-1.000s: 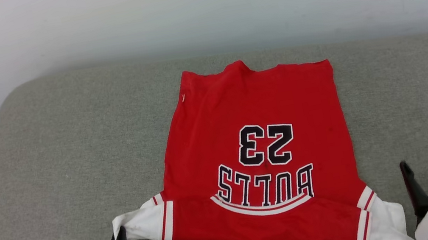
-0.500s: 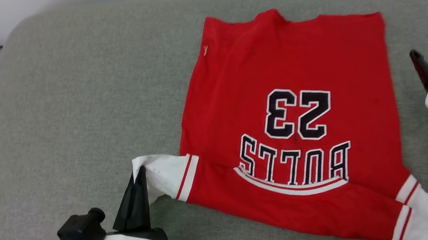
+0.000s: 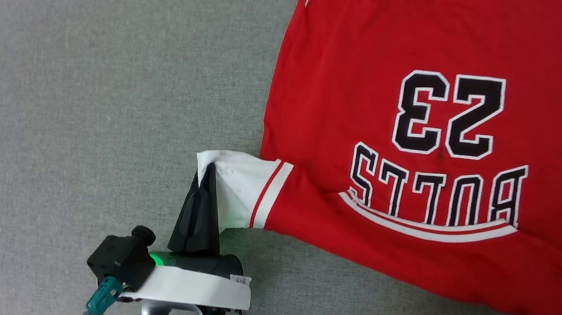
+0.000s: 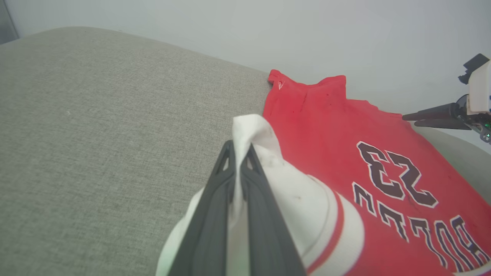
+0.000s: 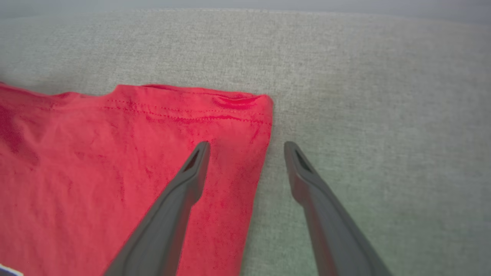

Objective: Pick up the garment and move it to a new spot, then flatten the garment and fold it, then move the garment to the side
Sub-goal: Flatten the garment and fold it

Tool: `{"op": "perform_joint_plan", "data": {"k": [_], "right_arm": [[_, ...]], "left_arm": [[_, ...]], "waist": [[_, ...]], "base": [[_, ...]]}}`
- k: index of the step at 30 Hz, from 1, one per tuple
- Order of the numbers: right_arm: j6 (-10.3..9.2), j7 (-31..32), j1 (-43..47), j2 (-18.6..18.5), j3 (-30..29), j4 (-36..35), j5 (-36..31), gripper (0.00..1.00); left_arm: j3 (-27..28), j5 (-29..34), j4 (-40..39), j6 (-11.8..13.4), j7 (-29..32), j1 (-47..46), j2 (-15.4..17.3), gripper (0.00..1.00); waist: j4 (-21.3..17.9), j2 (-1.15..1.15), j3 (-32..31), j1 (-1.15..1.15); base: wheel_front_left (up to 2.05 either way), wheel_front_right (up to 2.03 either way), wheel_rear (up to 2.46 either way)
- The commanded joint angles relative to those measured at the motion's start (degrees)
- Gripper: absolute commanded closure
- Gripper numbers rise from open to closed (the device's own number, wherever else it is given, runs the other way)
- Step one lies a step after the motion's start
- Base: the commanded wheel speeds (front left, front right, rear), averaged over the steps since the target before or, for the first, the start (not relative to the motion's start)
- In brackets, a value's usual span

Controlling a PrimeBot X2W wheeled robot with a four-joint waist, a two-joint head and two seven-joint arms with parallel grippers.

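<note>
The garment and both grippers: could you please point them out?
garment (image 3: 381,40): head view, red body.
left gripper (image 4: 239,145): left wrist view, between fingertips.
right gripper (image 5: 246,145): right wrist view, between fingertips.

Right sleeve of garment (image 3: 408,36) beyond head view's edge

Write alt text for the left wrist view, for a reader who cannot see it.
The left gripper is shut on the white sleeve end of a red jersey lying on a grey cushion, its number 23 visible. At the right edge, the right gripper hovers open near the jersey's far corner.
</note>
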Motion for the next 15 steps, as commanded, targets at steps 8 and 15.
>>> {"op": "perform_joint_plan", "data": {"k": [8,15], "right_arm": [[-0.01,5.2,-1.2,1.7,0.9,5.3,-1.5,0.0],[-0.03,15.8,2.6,2.4,-0.4,11.0,-1.2,1.0]], "left_arm": [[0.0,0.3,-0.3,-0.8,-0.5,-2.6,-0.9,1.0],[0.3,0.5,0.3,-1.0,-0.5,-2.6,-1.5,1.0]], "waist": [[2.4,0.0,4.9,-0.01],[2.4,0.0,4.4,-0.01]], "base": [[0.0,0.0,0.0],[0.0,0.0,0.0]]}}
